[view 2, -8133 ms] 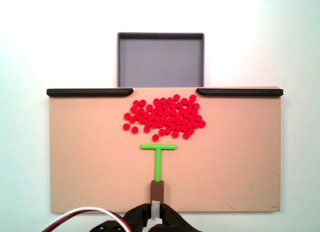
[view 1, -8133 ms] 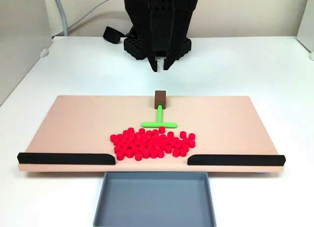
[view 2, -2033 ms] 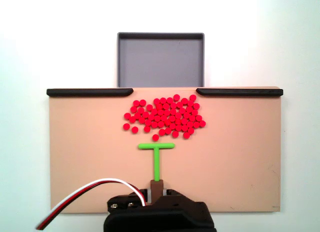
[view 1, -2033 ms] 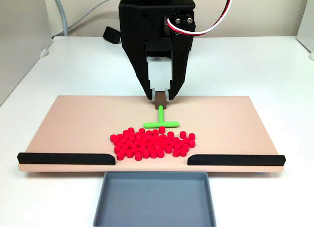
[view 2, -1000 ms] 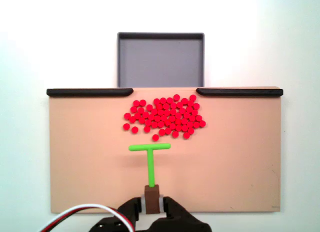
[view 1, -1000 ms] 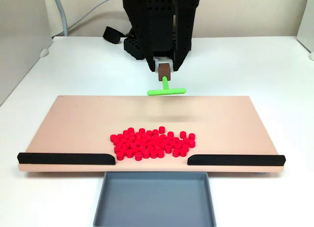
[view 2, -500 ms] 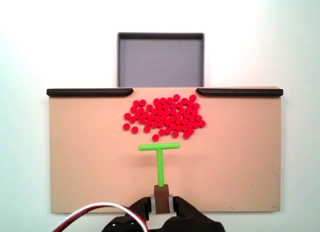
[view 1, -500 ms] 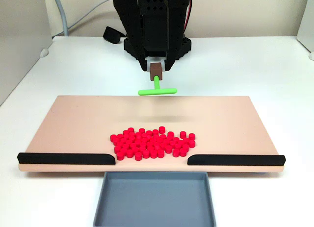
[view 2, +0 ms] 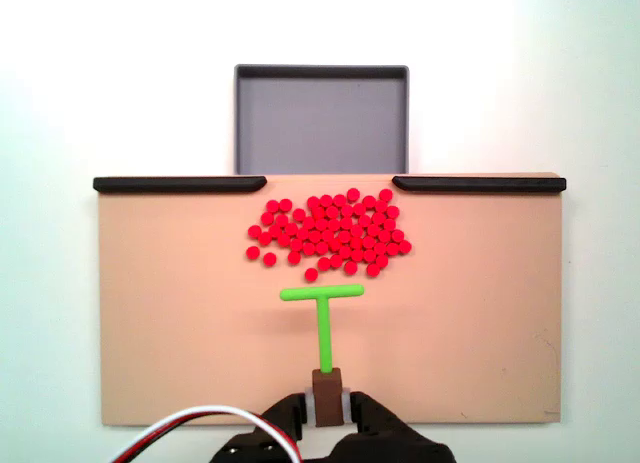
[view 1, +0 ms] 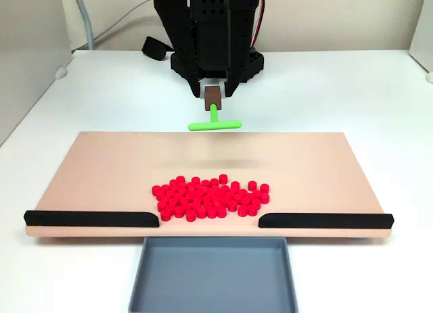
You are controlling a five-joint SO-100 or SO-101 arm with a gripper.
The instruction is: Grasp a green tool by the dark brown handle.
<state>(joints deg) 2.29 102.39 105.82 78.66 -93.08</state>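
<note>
Green plastic T-shaped tool (view 1: 214,121): you have one of it, a thin stem with a short crossbar, capped by one small dark brown block handle (view 1: 212,96). Your black two-finger gripper (view 1: 213,94) is clamped on that handle, a finger on either side of the block, and the tool hangs off the surface with its crossbar lowest; a soft shadow lies on the board beneath it. In the fixed view from above, the handle (view 2: 325,385) sits between the fingertips at the gripper (view 2: 326,398), the stem runs straight away from the arm, and the crossbar (view 2: 322,294) lies level, just short of the red pile and apart from it.

You have one flat beige rectangular board (view 1: 101,171), and on it one cluster of small bright red cylinders (view 1: 211,196), several dozen, too tightly packed for you to count exactly. Two long black strips sit along the board's far edge from the arm, one on the left (view 1: 91,219) and one on the right (view 1: 325,220) in the front fixed view, with a gap between them. One shallow grey rectangular tray (view 1: 214,306) rests on the white table (view 1: 352,90) just beyond that gap.

Your arm rises steeply behind the board, its gripper pointing down and forward over the board's near edge. One bundle of red, white and black wires (view 2: 190,423) loops off the wrist.
</note>
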